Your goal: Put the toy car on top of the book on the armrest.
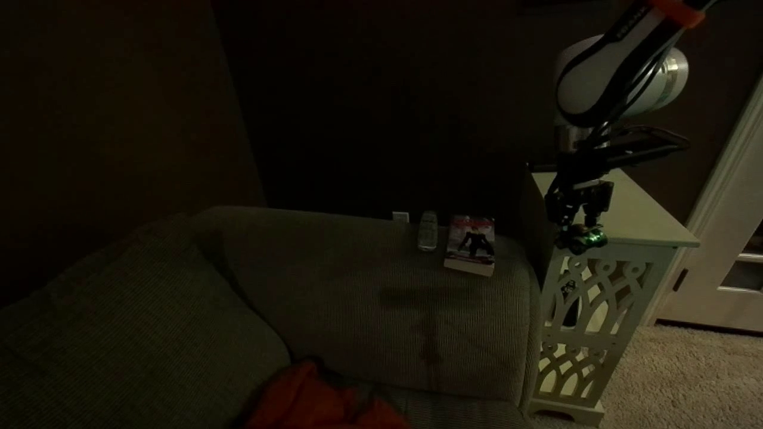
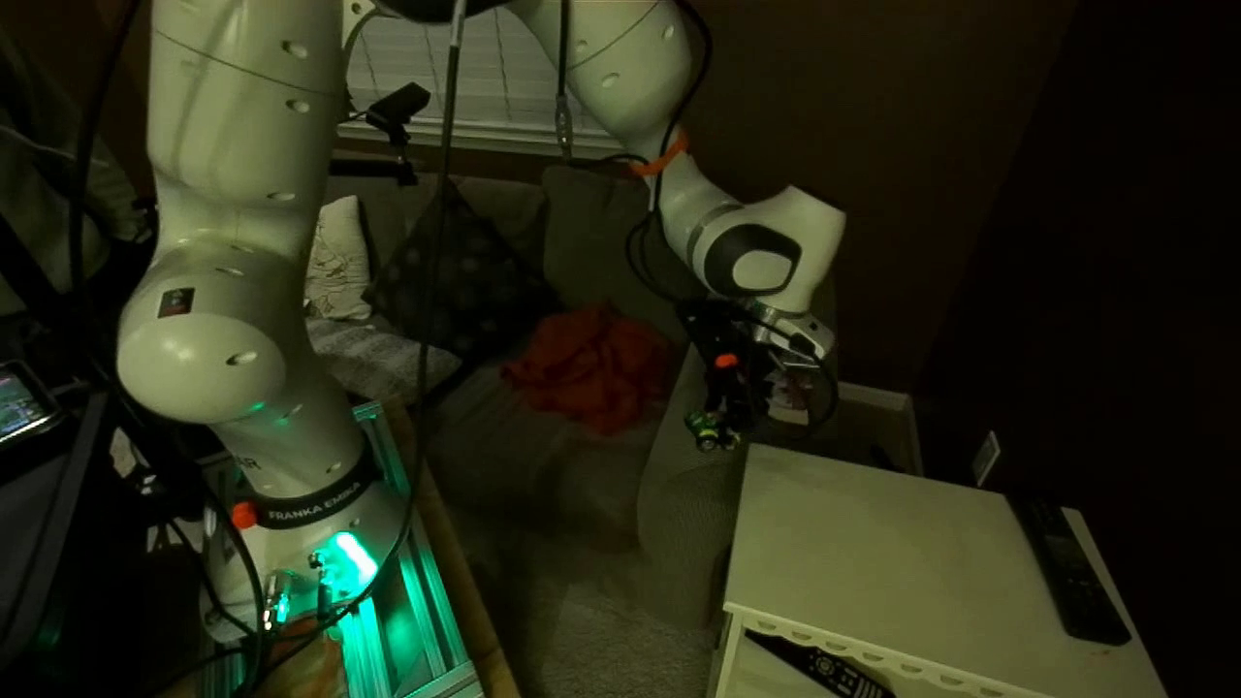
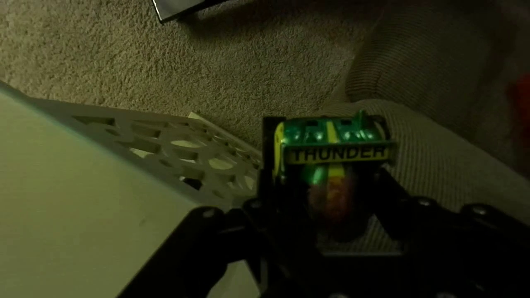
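Note:
The toy car is shiny green with a yellow stripe and a "THUNDER" label. It shows in both exterior views (image 1: 587, 238) (image 2: 708, 429) and in the wrist view (image 3: 339, 154). My gripper (image 1: 579, 221) is shut on it, with a finger on each side, and holds it in the air. The gripper is to the right of the book in an exterior view, by the cabinet's front edge. The book (image 1: 471, 245) has a dark figure on its cover and lies flat on the grey sofa armrest (image 1: 453, 333). The book is partly hidden behind my gripper in an exterior view (image 2: 791, 405).
A remote (image 1: 428, 231) lies beside the book on the armrest. A white cabinet (image 2: 873, 533) with lattice sides stands close to the armrest's end. A black remote (image 2: 1066, 572) lies on it. An orange-red cloth (image 2: 596, 368) lies on the sofa seat.

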Robot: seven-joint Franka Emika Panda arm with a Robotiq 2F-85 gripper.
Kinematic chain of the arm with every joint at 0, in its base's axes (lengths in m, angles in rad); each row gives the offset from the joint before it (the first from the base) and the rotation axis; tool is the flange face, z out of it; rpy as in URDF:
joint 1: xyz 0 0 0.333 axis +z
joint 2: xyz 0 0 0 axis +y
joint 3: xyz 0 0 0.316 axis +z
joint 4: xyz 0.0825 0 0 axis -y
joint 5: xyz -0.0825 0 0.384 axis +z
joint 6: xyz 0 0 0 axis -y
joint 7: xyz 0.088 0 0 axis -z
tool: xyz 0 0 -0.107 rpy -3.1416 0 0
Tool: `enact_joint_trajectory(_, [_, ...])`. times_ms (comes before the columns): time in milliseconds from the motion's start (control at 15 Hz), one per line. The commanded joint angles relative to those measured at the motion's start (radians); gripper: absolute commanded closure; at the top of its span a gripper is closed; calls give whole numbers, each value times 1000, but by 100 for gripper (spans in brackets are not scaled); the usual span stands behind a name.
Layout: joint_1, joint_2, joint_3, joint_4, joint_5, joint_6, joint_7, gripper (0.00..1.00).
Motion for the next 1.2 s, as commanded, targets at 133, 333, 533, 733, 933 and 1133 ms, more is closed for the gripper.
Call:
enact_joint_trajectory(133, [28, -19, 26, 6, -30, -3, -62, 40])
enact_joint_trajectory(333, [-1, -27, 42, 8, -3, 28, -145, 65])
enact_joint_trajectory(533, [-5, 22, 101, 70, 8, 100, -280, 65])
enact_joint_trajectory(733, [12, 76, 133, 147, -40, 101, -361, 65])
enact_joint_trajectory(933, [39, 117, 111, 240, -102, 124, -344, 65])
enact_joint_trajectory(1133, [17, 167, 116, 339, -74, 183, -338, 65])
